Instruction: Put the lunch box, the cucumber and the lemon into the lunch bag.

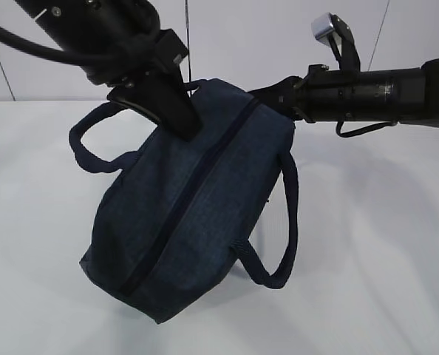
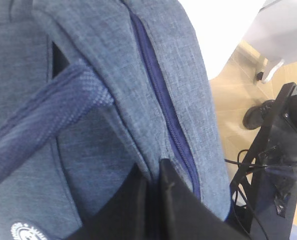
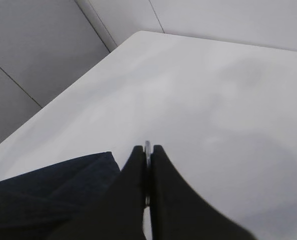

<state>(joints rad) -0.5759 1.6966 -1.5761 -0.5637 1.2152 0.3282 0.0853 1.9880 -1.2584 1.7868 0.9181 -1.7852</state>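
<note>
The navy lunch bag (image 1: 197, 214) hangs tilted above the white table, its zipper (image 1: 197, 192) closed along the top. My left gripper (image 1: 188, 127) is shut on a fold of the bag's fabric beside the zipper (image 2: 163, 100); the jaws (image 2: 153, 169) pinch the cloth. Close by are a handle (image 2: 43, 120) and the round white logo (image 2: 23, 231). My right gripper (image 1: 267, 96) holds the bag's far end. Its fingers (image 3: 147, 148) are shut on the thin metal ring pull (image 3: 147, 145). The lunch box, cucumber and lemon are out of view.
The white table (image 1: 375, 266) spreads under and around the bag, its far edge (image 3: 78, 85) meeting grey wall panels. Past the table's side, the left wrist view shows a wooden floor and a dark shoe (image 2: 256, 114), with my black right arm and its cables in front.
</note>
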